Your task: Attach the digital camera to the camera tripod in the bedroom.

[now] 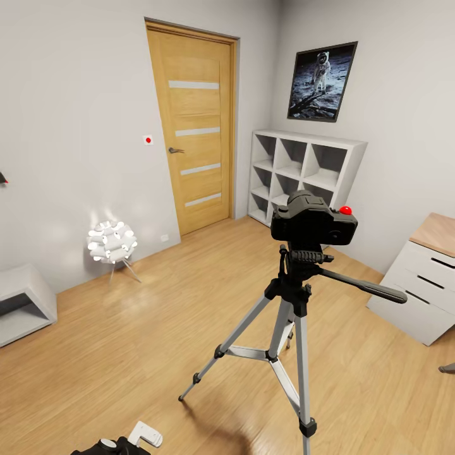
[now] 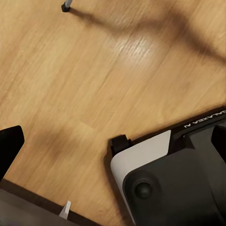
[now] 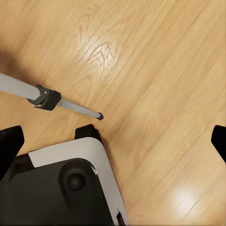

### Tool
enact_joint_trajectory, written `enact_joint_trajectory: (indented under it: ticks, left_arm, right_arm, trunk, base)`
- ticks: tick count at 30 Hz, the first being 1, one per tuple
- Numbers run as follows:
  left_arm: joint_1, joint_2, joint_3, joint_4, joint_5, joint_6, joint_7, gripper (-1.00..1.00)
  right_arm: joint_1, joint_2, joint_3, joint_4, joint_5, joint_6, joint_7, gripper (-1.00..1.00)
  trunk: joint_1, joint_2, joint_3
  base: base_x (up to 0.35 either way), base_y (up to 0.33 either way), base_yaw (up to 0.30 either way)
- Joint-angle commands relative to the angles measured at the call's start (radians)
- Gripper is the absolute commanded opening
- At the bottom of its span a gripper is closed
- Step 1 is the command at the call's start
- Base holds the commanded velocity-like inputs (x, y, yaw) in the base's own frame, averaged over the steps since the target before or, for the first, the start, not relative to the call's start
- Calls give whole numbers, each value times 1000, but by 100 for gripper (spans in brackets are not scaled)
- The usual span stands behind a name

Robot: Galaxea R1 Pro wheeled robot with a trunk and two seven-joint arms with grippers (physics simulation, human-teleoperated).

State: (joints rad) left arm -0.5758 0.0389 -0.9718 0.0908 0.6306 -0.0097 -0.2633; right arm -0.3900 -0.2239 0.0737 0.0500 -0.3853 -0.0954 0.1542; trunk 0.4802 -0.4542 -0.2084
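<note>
The digital camera (image 1: 314, 222), black with a round red button on top, sits on the black head of the camera tripod (image 1: 292, 297) in the middle of the bedroom floor. The tripod stands upright on three silver legs, its long pan handle (image 1: 366, 285) pointing right. My left gripper (image 2: 113, 146) is open and points down at the wood floor over my own base (image 2: 155, 165), with one tripod foot (image 2: 66, 5) in the distance. My right gripper (image 3: 114, 143) is open too, nothing between its fingertips (image 3: 9, 146); a tripod leg (image 3: 28, 92) lies past it.
A wooden door (image 1: 193, 126) and a white cube shelf (image 1: 303, 170) stand behind the tripod, with an astronaut poster (image 1: 322, 81) above. A white ball lamp (image 1: 112, 242) sits on the floor at left, a grey bench (image 1: 22, 303) at far left, a white dresser (image 1: 423, 287) at right.
</note>
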Motion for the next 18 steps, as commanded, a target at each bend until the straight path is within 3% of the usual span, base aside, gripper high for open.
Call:
enact_joint_trajectory:
  ticks: [1,18]
  left_arm:
    - [-1,-1,-8,3,11,-1,-7,100]
    - [-1,-1,-8,3,11,-1,-7,100]
  right_arm:
    - [-1,2,8,5,-10,-7,7,100]
    - [17,12,8,5,-10,-7,7,100]
  trunk:
    - [0,-2,-2]
    - [0,-2,-2]
  base:
    - [0,0,0]
    - [0,0,0]
